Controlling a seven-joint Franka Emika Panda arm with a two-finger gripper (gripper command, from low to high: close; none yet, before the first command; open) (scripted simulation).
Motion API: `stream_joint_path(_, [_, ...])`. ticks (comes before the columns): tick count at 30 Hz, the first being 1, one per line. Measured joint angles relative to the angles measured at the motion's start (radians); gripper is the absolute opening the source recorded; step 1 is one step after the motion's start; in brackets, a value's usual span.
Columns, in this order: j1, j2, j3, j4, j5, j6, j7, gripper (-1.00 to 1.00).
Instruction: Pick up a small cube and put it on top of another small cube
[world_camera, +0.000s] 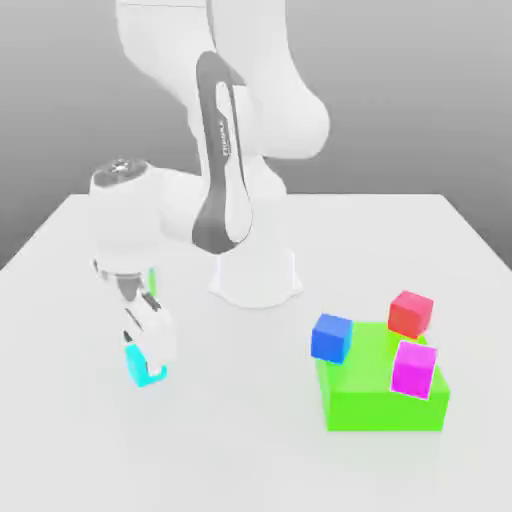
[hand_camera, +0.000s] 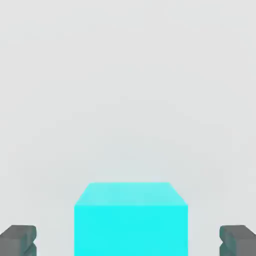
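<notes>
- On the white table (world_camera: 80, 420), toward the exterior view's left, the cyan cube (world_camera: 141, 367) sits alone, well apart from the other blocks.
- Claw (world_camera: 148, 362) is down over it, spread wide. In the hand view both fingertips (hand_camera: 19, 240) flank the cube with clear gaps on each side; nothing pinched yet.
- Step in hand, as I judge it: the grasp.
- Cube looks centred between the tips and square to them. Good; close evenly so neither pad shoves it sideways.
- Tips should sit low on the side faces before closing. How deep they reach now, cannot tell.
- Lift straight up once gripped.
- Candidate targets lie toward the exterior view's right: blue cube (world_camera: 332, 337), red cube (world_camera: 410, 313), magenta cube (world_camera: 413, 369), all crowded at a large green block (world_camera: 375, 400).
- Tight cluster there; carry high and come down vertically.
</notes>
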Motion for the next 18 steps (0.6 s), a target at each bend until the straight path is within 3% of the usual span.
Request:
stream_joint_path(1, [-0.015, 0.023, 0.012, 0.003, -0.002, 0.020, -0.001, -1.00])
stream_joint_path(8, [-0.019, 0.028, 0.016, 0.003, -0.007, 0.024, 0.003, -1.00])
stream_joint_path(18, [0.044, -0.215, -0.054, -0.036, -0.036, -0.178, 0.026, -1.00])
